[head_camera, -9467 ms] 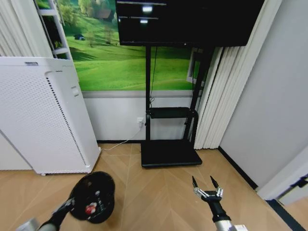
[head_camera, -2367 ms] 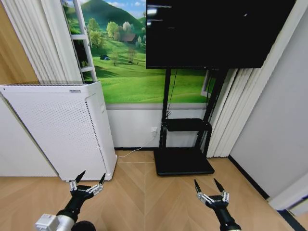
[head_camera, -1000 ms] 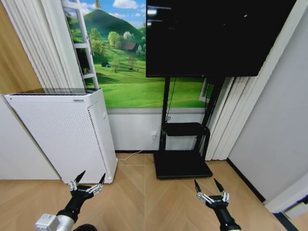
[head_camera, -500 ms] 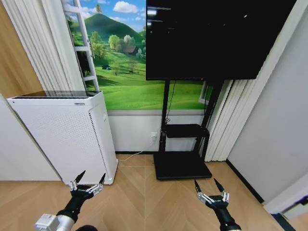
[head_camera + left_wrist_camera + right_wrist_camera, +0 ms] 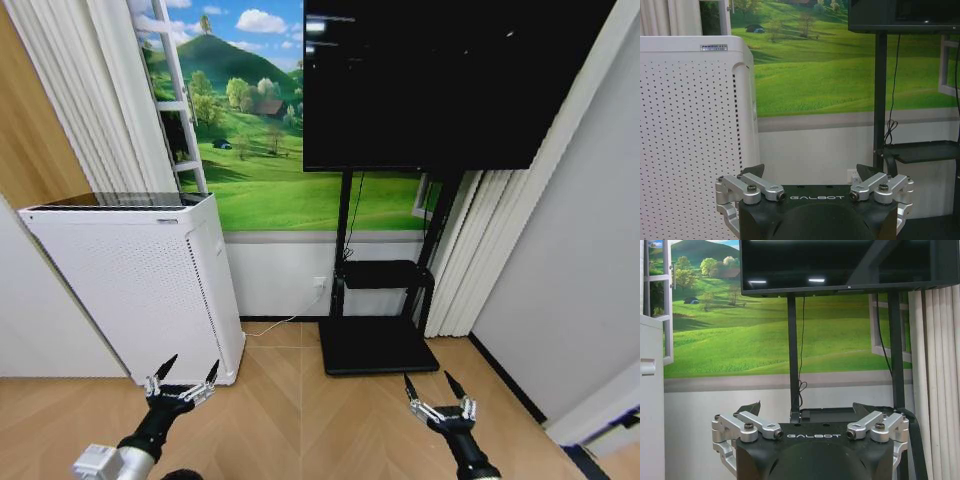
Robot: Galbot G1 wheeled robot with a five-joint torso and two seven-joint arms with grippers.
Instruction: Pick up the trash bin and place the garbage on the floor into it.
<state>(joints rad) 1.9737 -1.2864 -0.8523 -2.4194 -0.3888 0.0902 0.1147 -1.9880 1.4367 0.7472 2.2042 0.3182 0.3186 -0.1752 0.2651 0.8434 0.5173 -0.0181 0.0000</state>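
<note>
Both the left gripper [image 5: 182, 384] and right gripper [image 5: 436, 400] hang released and empty over bare floor [image 5: 300, 420], with the bin's dark rim [image 5: 178, 474] just below the left jaws, so no pickup looks underway.

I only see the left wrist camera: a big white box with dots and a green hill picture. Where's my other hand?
Observer: In the head view, the right gripper hangs low over a light tan wooden herringbone floor, fingers open, in front of the flat black base of the television stand.
Operator: What's under my left hand?
Observer: The same floor. The left gripper hangs just in front of the tall white perforated appliance.
Operator: Is the bin there?
Observer: A dark rounded edge peeks in at the head view's bottom, beside the left arm. I cannot tell whether it is the bin.
</note>
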